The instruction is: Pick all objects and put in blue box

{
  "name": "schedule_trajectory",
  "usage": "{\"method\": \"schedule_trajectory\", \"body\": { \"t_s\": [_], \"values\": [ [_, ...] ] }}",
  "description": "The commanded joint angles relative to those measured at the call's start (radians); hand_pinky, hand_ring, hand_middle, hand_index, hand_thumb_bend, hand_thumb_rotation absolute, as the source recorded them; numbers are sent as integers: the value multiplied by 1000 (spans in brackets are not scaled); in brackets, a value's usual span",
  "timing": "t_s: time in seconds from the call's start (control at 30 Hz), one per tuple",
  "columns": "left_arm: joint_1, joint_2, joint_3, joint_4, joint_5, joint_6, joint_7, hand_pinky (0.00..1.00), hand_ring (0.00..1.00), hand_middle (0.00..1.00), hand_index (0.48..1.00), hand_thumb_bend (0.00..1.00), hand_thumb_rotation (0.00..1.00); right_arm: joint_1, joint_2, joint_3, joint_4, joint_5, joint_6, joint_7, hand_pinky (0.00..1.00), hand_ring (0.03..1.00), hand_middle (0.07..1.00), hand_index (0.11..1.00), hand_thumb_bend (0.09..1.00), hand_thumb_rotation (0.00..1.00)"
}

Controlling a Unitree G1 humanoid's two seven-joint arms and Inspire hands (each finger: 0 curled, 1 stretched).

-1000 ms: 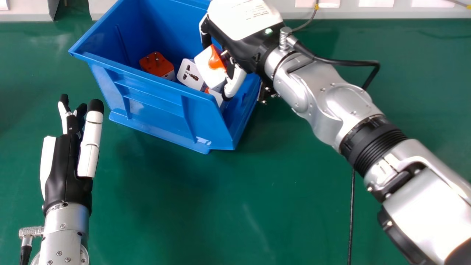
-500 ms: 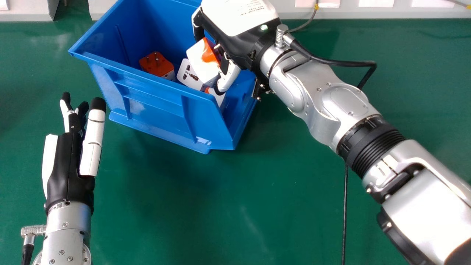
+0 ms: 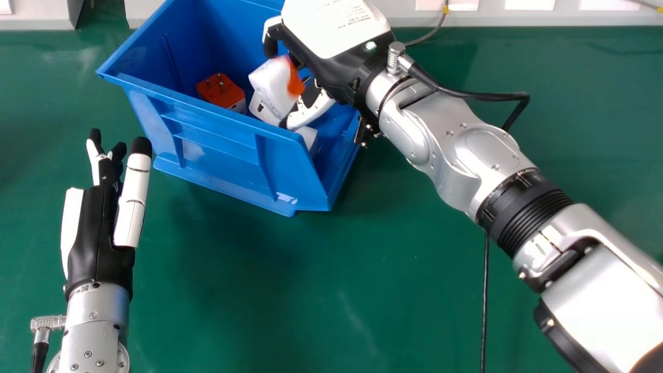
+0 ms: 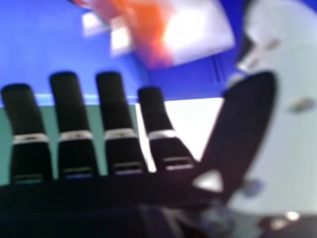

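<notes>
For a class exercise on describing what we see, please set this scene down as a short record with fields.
Container: blue box on a green table
Lying inside: orange-topped adapter with its pins up; parts of two white adapters
At the right hand: white-and-orange adapter, blurred, within the box's opening
Right hand: over the box, fingers straight, not closed round the adapter
Left hand: over the table, fingers open, holding nothing
Likely stage: release into the box
</notes>
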Motion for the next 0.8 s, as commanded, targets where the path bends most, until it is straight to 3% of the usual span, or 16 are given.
{"method": "schedule_trajectory", "body": {
  "t_s": [0.0,0.27,0.57,0.63,0.77],
  "values": [
    [-18,6,-3,5,9,-18,6,991,998,981,993,587,1000,-16,-10,-16,-26,17,6,-18,503,643,725,752,525,362],
    [-33,9,-4,27,16,-25,10,990,998,981,992,585,1000,-12,-9,-18,-26,21,8,-22,489,631,722,749,467,226],
    [-32,8,-6,18,21,-19,8,987,996,980,990,588,1000,-9,-20,-21,-36,22,1,-27,403,536,653,732,432,91],
    [-36,9,-4,30,19,-23,6,985,996,980,989,591,1000,-3,-27,-25,-49,25,1,-27,397,538,659,729,430,74],
    [-34,7,-5,21,18,-16,5,985,995,980,989,593,1000,12,-45,-34,-82,32,5,-22,416,559,672,719,428,62]
  ]
}}
